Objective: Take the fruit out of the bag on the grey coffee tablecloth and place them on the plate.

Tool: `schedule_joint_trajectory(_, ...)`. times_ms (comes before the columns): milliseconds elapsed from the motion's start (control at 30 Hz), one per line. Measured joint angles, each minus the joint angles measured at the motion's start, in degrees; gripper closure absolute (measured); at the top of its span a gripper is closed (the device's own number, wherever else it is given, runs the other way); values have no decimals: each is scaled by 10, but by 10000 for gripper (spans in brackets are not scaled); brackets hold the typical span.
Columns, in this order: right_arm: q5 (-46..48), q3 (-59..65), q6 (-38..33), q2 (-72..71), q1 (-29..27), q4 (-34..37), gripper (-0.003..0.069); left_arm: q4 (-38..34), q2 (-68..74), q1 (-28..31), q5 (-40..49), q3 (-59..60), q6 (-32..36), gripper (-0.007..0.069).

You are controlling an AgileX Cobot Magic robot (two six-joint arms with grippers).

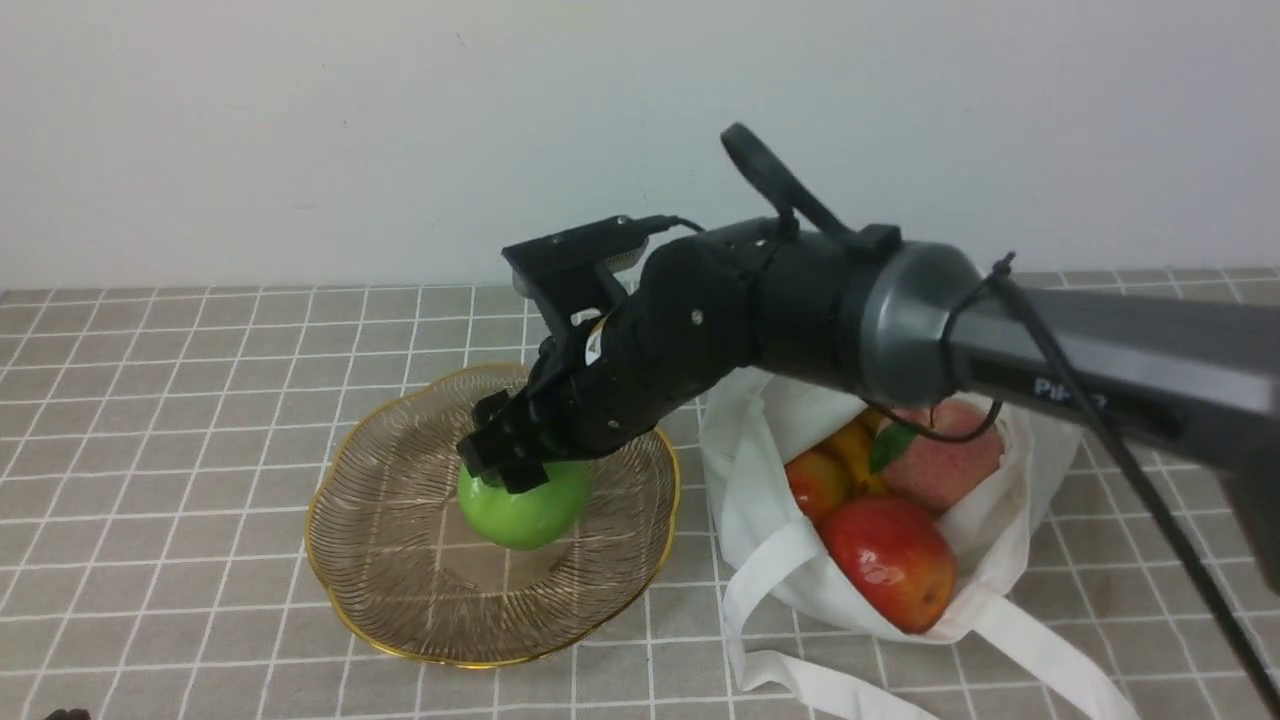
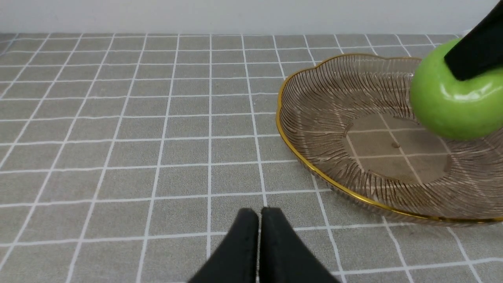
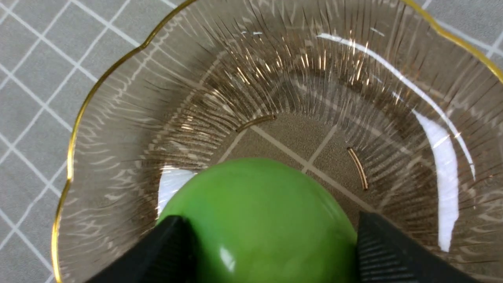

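Left gripper [image 2: 259, 216]: jaws closed, fingertips together, nothing held. Its tips are seen over the grey cloth [image 1: 180, 420]; the plate [image 1: 380, 560] is to the right of it.

Right gripper [image 1: 505, 445]: reached in over the plate from the right, jaws spread to apple width. Green apple [image 1: 525, 510] is gripped, one finger to each side, both seemingly in contact. Apple sits below the wrist, over the plate's inside. Whether its underside touches the plate can't be told. Plate is under the gripper, flat on the cloth, gold rim extending around it; no other fruit in there.

Bag [image 1: 745, 500]: on the cloth, to the right of the gripper, partly covered by the right arm [image 1: 900, 320]. Mouth is open, straps [image 1: 1050, 650] laid out on the near side. Inside, left to right: orange-red fruit [image 1: 815, 485], yellow fruit [image 1: 850, 450], red apple [image 1: 890, 560] at the near edge, peach [image 1: 945, 455] with green leaf [image 1: 890, 445] behind it. Rest of the bag's inside is hidden.
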Motion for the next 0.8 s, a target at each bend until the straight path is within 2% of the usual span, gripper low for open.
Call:
schedule_joint_trajectory(133, 1, -7, 0, 3, 2, 6, -7, 0, 0, 0, 0, 0, 0, 632)
schedule_joint_trajectory(300, 10, -10, 0, 0, 2, 6, -31, 0, 0, 0, 0, 0, 0, 632)
schedule_joint_trajectory(400, 35, -14, 6, -12, 2, -23, -28, 0, 0, 0, 0, 0, 0, 632)
schedule_joint_trajectory(533, 133, -51, 67, -66, 1, -141, 95, 0, 0, 0, 0, 0, 0, 632)
schedule_joint_trajectory(567, 166, -60, 89, -96, 0, -192, 171, 0, 0, 0, 0, 0, 0, 632)
schedule_joint_trajectory(667, 229, -65, 130, -168, -2, -279, 365, 0, 0, 0, 0, 0, 0, 632)
schedule_joint_trajectory(700, 229, -65, 133, -174, -2, -284, 365, 0, 0, 0, 0, 0, 0, 632)
schedule_joint_trajectory(733, 270, -66, 160, -233, -3, -322, 515, 0, 0, 0, 0, 0, 0, 632)
schedule_joint_trajectory(767, 288, -66, 175, -256, -3, -340, 577, 0, 0, 0, 0, 0, 0, 632)
schedule_joint_trajectory(800, 288, -66, 177, -262, -3, -343, 577, 0, 0, 0, 0, 0, 0, 632)
